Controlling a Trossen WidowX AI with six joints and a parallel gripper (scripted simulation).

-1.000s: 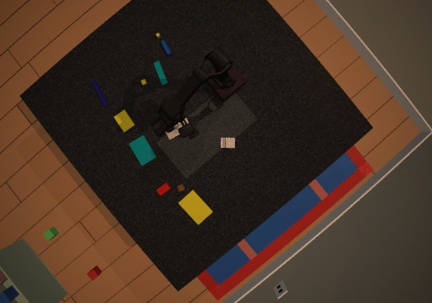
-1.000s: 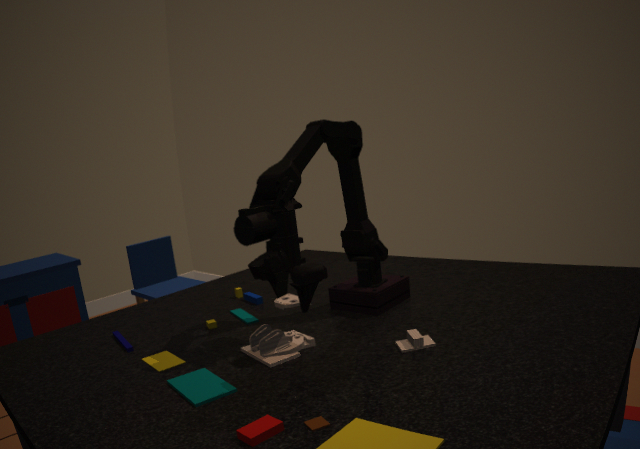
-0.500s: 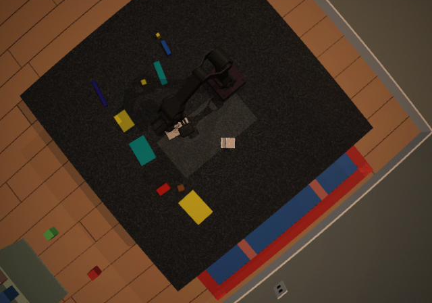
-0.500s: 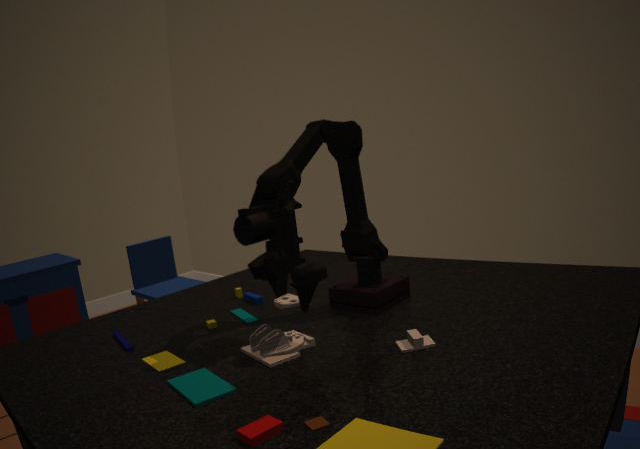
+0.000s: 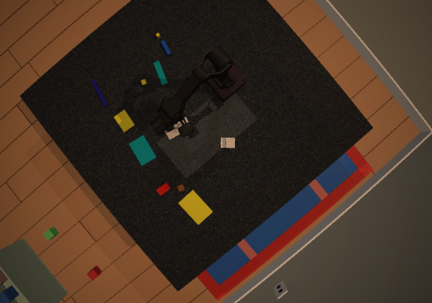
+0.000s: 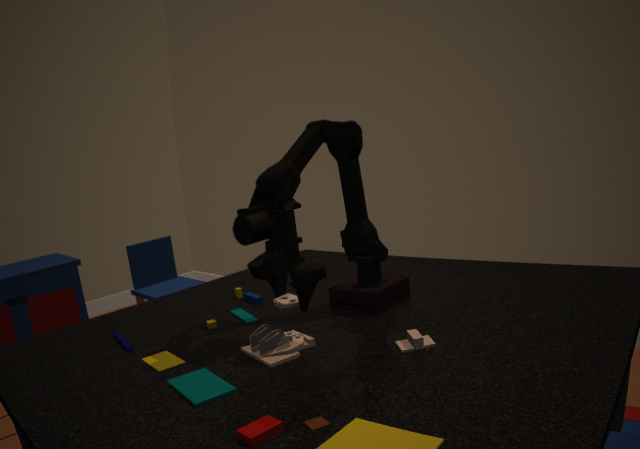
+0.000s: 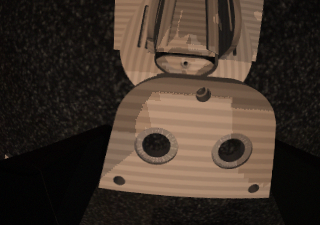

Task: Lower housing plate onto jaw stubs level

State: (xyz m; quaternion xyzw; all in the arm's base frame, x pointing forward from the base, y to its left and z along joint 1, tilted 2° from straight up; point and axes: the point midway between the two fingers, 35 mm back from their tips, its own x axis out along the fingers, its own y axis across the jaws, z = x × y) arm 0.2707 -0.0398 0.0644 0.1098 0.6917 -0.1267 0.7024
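Two fingertips of the gripper grip the housing plate by its sides, raised above the table. In the wrist view, the jaw assembly shows beyond the plate's rounded edge, so lowering likely needs their holes and stubs aligned first.

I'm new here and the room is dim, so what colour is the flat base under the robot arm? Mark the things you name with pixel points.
Dark purplish-brown (image 5: 239,78) (image 6: 356,299), clearest from outside.

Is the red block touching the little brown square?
Apart. The top view shows dark mat between the red block and the brown square.
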